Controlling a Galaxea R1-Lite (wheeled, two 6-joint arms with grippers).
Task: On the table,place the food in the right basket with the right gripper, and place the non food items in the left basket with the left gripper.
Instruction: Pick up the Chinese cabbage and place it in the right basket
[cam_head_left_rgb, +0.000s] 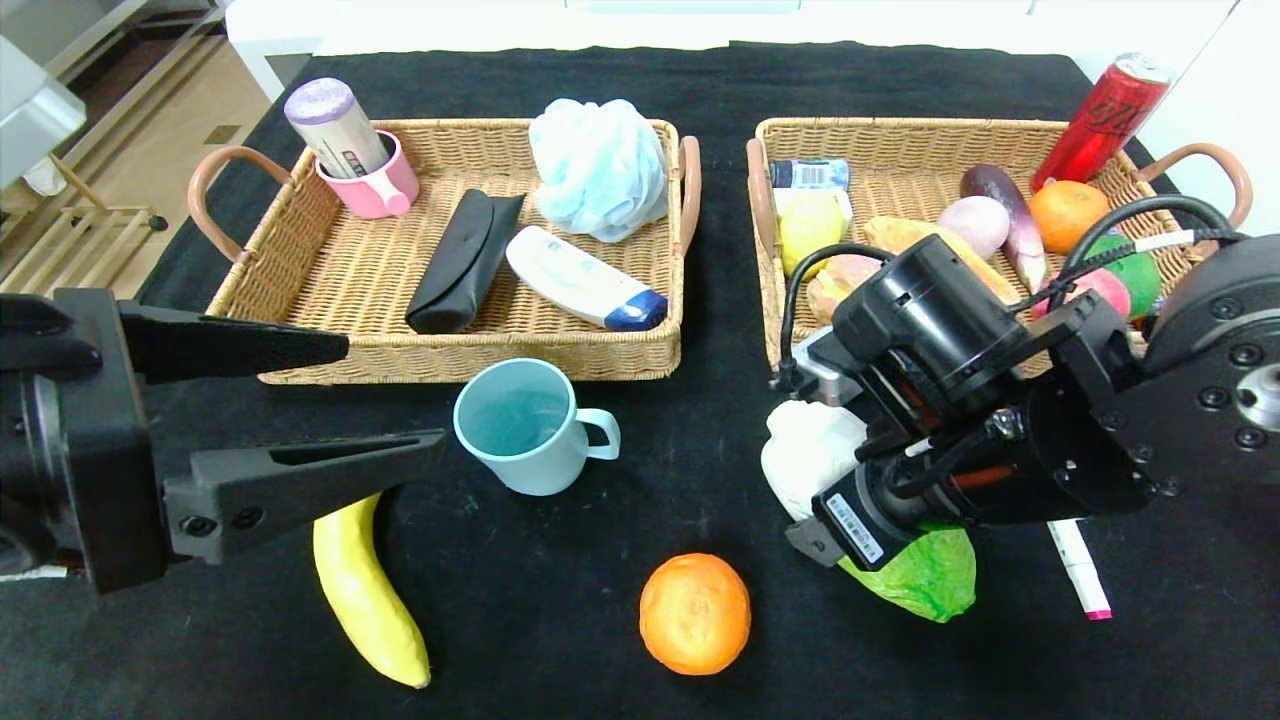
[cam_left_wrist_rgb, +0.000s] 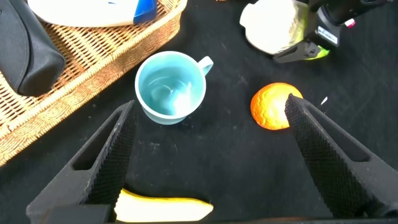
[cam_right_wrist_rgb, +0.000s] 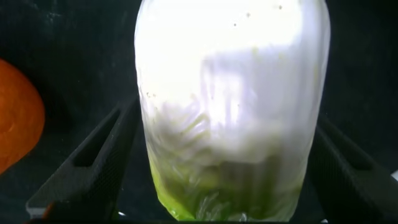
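Note:
A white-and-green napa cabbage (cam_head_left_rgb: 805, 450) lies on the black table (cam_head_left_rgb: 560, 580) in front of the right basket (cam_head_left_rgb: 900, 130). My right gripper (cam_right_wrist_rgb: 224, 118) stands open over it, one finger on each side of the cabbage (cam_right_wrist_rgb: 230, 93). The left gripper (cam_head_left_rgb: 392, 395) hangs open above the front left of the table, holding nothing. A teal mug (cam_head_left_rgb: 525, 425) stands just ahead of it, in front of the left basket (cam_head_left_rgb: 470, 358). The banana (cam_head_left_rgb: 365, 590) lies below the left gripper (cam_left_wrist_rgb: 211, 102). An orange (cam_head_left_rgb: 695, 612) sits at front centre. A white marker pen (cam_head_left_rgb: 1080, 568) lies right of the cabbage.
The left basket holds a pink mug (cam_head_left_rgb: 375, 185) with a tube in it, a black case (cam_head_left_rgb: 460, 262), a blue bath puff (cam_head_left_rgb: 600, 165) and a white bottle (cam_head_left_rgb: 585, 280). The right basket holds several food toys and a red can (cam_head_left_rgb: 1100, 120).

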